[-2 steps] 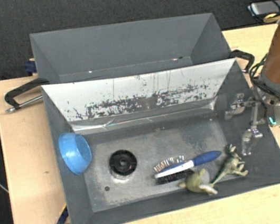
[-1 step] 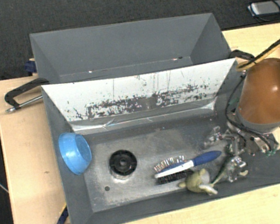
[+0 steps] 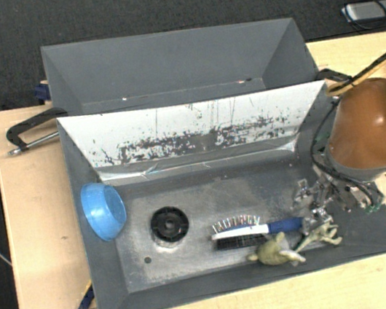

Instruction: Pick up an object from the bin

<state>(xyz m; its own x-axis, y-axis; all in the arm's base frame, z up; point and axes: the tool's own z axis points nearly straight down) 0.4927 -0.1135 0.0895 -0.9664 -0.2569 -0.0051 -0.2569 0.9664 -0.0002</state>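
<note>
A blue bowl [image 3: 103, 210] stands tipped on its side at the far left. To its right — near, not touching — a black round cap [image 3: 169, 224] lies flat.

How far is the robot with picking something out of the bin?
Done: the gripper is low at the right end of the bin. In hand: it sits by the blue handle of the brush and a tan toy; no hold is visible. Left: grasp and lift. The bowl and the disc lie apart.

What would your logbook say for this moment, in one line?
claw: low, right end of bin | nearest: blue-handled brush, olive toy animal | held: cannot tell
</note>
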